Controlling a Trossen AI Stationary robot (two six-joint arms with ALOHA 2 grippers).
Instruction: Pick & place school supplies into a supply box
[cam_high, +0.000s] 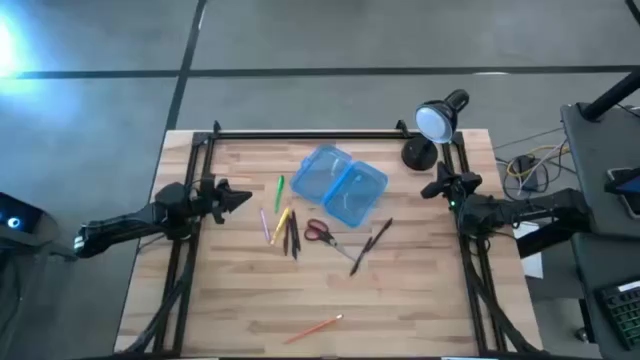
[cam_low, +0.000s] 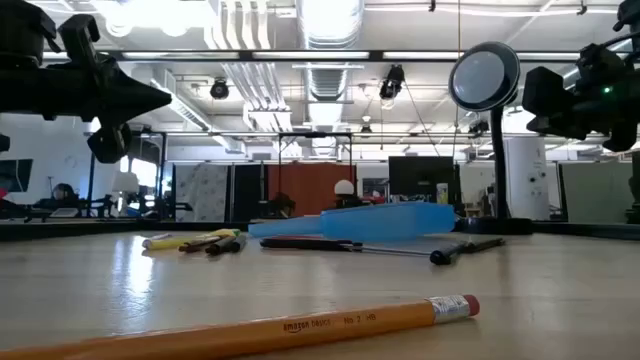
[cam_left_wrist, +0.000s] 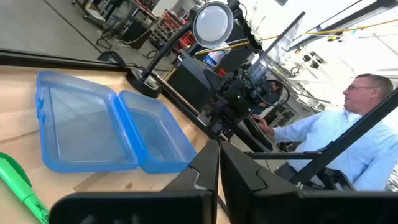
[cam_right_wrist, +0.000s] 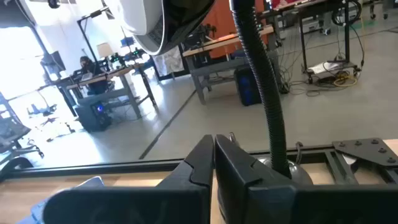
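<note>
The translucent blue supply box (cam_high: 342, 183) lies open on the table's far middle, both halves flat; it also shows in the left wrist view (cam_left_wrist: 106, 127). Near it lie a green pen (cam_high: 280, 190), a bunch of pink, yellow and dark pens (cam_high: 282, 228), red-handled scissors (cam_high: 320, 232), a dark pen (cam_high: 372, 243) and an orange pencil (cam_high: 315, 327) at the near edge. My left gripper (cam_high: 245, 198) hovers shut at the table's left, above the wood. My right gripper (cam_high: 428, 190) hovers shut at the right, beside the lamp.
A black desk lamp (cam_high: 432, 125) stands at the far right corner, close to my right gripper. A black frame rail (cam_high: 310, 134) runs along the far edge. A person in a light shirt (cam_left_wrist: 348, 130) is beyond the right side. Bare wood lies along the near half.
</note>
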